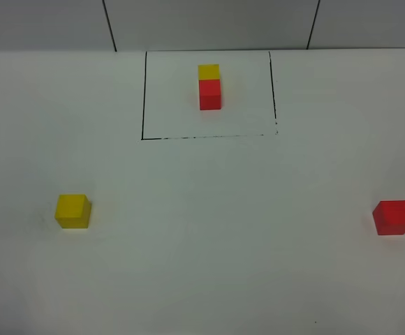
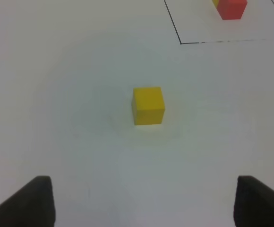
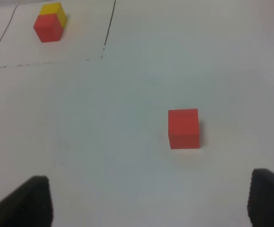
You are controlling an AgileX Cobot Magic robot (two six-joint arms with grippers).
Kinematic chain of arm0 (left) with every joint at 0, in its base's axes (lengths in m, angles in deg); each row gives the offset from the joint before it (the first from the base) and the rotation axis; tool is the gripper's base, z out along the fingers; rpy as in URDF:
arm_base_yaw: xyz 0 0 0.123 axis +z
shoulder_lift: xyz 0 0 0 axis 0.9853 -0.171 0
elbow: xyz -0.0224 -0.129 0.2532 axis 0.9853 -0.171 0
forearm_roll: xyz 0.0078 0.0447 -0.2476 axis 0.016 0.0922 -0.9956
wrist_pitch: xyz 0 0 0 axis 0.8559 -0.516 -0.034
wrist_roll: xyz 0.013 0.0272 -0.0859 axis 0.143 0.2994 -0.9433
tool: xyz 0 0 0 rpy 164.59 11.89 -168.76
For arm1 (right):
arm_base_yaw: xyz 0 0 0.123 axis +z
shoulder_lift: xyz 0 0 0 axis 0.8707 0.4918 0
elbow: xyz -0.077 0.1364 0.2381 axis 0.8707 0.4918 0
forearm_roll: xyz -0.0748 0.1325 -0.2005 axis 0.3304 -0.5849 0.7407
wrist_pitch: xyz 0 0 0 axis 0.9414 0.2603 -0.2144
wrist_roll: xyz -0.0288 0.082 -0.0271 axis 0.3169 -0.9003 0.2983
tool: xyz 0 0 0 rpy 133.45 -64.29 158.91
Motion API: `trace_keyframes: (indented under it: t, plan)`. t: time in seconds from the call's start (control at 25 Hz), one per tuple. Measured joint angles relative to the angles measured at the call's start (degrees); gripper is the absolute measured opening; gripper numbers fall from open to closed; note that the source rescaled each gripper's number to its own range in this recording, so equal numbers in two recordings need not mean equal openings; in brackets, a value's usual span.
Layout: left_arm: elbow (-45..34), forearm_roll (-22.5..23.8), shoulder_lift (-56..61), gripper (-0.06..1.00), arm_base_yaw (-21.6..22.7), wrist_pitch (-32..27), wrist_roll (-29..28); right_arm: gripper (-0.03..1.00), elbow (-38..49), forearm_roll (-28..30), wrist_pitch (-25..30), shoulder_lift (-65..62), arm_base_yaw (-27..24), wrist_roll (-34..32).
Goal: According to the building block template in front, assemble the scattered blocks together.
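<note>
Your template (image 1: 209, 87) sits at the far edge of the tabletop (image 1: 209, 265) inside a thin black outline (image 1: 144, 98). Its yellow half touches its red half and seems to lie just behind it, set apart there as a reference rather than as pieces to move. The loose yellow cube (image 1: 72, 211) rests well to the left and the loose red cube (image 1: 392, 217) well to the right, far from each other, so each arm likely takes the one on its own side. Your left fingers (image 2: 33, 205) are spread wide and hold nothing, with the yellow cube ahead and roughly centred between them. Your right fingers (image 3: 30, 203) are equally wide and empty, with the red cube ahead, somewhat off centre. Both look poised for an approach. No brand, label or writing shows anywhere.
</note>
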Motion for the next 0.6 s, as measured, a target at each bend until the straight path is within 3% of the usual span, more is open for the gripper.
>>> trace_keyframes:
  t: [0.6]
  plan:
    - [0.00, 0.00, 0.00, 0.66, 0.00, 0.00, 0.00, 0.74, 0.00, 0.00, 0.00, 0.00, 0.00, 0.04]
